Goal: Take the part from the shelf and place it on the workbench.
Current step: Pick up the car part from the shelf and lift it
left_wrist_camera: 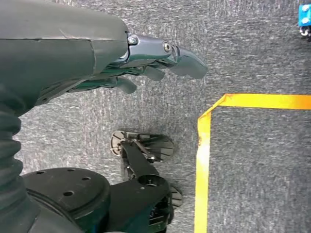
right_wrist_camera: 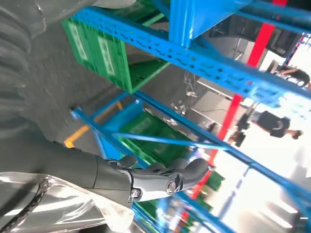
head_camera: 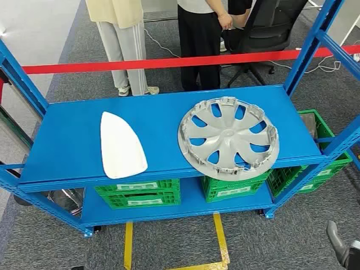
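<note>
A silver wheel cover [head_camera: 228,137] lies flat on the right half of the blue shelf [head_camera: 76,140], its near rim jutting over the front edge. A white, rounded triangular panel [head_camera: 120,145] lies on the left half. My right hand [head_camera: 341,247] is low at the bottom right corner of the head view, well short of the shelf; in the right wrist view the right hand [right_wrist_camera: 161,177] has its fingers stretched out and holds nothing. My left hand [left_wrist_camera: 146,63] hangs over the grey carpet with fingers extended, empty.
Green crates [head_camera: 140,192] sit on the lower shelf. Blue uprights [head_camera: 312,42] frame the rack at both ends. A red barrier tape [head_camera: 170,62] runs behind it, with two people [head_camera: 123,39] and an office chair [head_camera: 263,34] beyond. Yellow floor tape [head_camera: 220,236] marks the carpet.
</note>
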### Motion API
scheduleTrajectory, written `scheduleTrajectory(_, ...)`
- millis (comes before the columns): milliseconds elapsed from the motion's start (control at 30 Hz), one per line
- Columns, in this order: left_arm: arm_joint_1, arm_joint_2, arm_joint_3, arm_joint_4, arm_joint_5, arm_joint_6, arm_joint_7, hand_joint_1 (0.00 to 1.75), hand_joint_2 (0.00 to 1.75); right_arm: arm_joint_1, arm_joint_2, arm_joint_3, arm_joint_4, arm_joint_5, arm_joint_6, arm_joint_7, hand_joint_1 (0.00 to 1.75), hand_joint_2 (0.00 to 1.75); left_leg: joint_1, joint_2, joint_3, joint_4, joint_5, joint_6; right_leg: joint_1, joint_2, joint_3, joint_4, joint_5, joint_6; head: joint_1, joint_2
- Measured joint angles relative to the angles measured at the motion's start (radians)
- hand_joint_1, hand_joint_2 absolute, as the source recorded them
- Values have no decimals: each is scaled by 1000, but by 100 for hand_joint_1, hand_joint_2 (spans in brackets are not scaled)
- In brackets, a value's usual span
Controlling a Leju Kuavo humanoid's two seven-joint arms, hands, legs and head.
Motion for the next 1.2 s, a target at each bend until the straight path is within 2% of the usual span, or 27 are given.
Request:
scheduleTrajectory(133, -1, 0, 0, 4, -20, 3, 9, 0, 175, 3, -16, 42, -29, 90, -12, 40, 0, 175, 0, 0, 0, 0, 0, 0, 0, 0, 0, 0, 1, -1, 0, 0)
scheduleTrajectory(300, -3, 0, 0, 8, -50, 3, 24, 0, 175, 2, -61, 132, -59, 220, -19, 128, 0, 175, 0, 0, 0, 0, 1, -1, 0, 0, 0, 0, 1, -1, 0, 0)
scheduleTrajectory(767, -6, 0, -7, 17, -128, 4, 62, 0, 175, -12, -233, 405, -117, 559, -28, 388, 0, 175, 0, 0, -1, 0, 1, -1, 0, -1, 0, 1, 1, -1, 0, 0)
scheduleTrajectory(1000, -13, 1, -17, 18, -168, 3, 81, 0, 175, -79, -305, 560, -116, 698, 27, 504, 0, 175, 0, 0, -1, 0, 2, -2, 0, -1, -1, 2, 2, -2, 0, 0)
scheduleTrajectory(1200, -23, 4, -29, 20, -199, -4, 99, 0, 175, -195, -342, 685, -64, 741, 118, 565, 0, 175, 0, -1, -2, 0, 4, -3, 0, -2, -2, 2, 3, -4, 0, 0)
